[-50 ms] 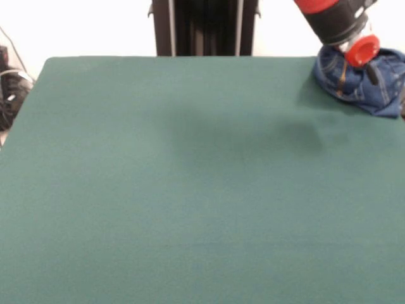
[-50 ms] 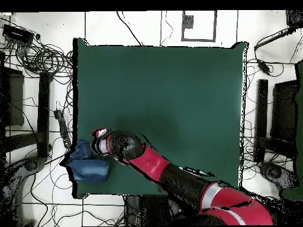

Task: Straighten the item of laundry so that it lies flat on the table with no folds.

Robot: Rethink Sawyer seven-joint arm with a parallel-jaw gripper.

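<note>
The item of laundry (image 1: 354,82) is a bunched heap of blue denim at the far right corner of the green table (image 1: 190,190). In the overhead view the same heap (image 2: 90,166) sits at the table's (image 2: 165,88) left edge near the bottom corner and partly hangs over it. My gripper (image 1: 370,71) is down on top of the heap, below the arm's red and black wrist. From above, the gripper (image 2: 96,145) is at the heap's upper side, mostly hidden by the wrist. It is open and not holding the cloth.
The red arm (image 2: 177,177) reaches across the table's bottom left part from the lower right. Cables (image 2: 41,59) lie on the floor beside the left edge. A black column (image 1: 204,26) stands behind the far edge. Dark gear (image 1: 9,88) sits off the left side.
</note>
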